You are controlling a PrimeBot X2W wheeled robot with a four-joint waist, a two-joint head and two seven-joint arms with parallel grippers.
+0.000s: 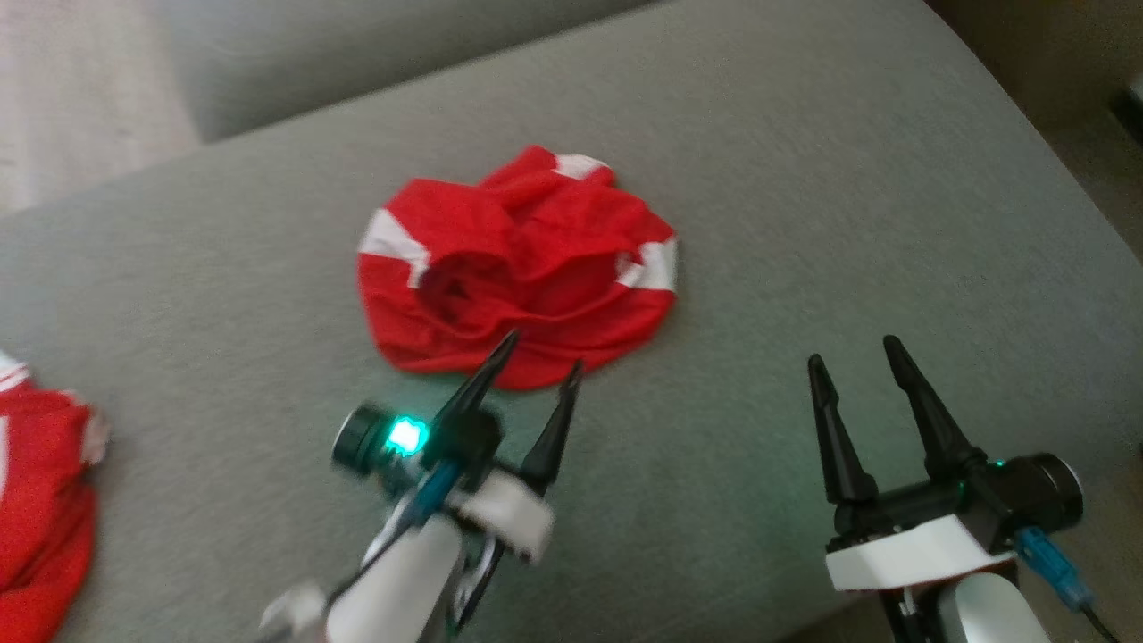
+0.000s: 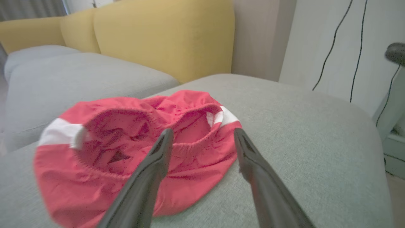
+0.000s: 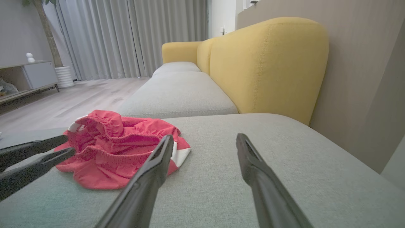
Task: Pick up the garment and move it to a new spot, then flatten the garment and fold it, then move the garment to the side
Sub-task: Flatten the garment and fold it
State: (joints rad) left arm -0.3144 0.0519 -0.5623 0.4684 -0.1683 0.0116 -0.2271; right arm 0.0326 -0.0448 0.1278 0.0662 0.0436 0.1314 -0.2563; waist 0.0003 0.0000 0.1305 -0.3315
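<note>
garment [image 1: 518, 268] lying crumpled mid sofa cushion [image 1: 848, 205] | L gripper [image 1: 542, 353] hovering released at its near edge | R gripper [image 1: 853, 350] released, idling well apart | risk: pinching 1 layer only, bunched cloth slipping on lift, or nipping cushion fabric too

Head cam: high, looks steeply down on grey seat cushion [image 1: 804, 179], garment [image 1: 518, 268] mid-frame. L wrist cam: low, close on garment, faces yellow backrest [image 2: 164, 38]. R wrist cam: low, further back, faces curtains [image 3: 126, 34]. All 3 share garment + cushion; R wrist also catches left gripper [image 3: 69, 144].
</note>
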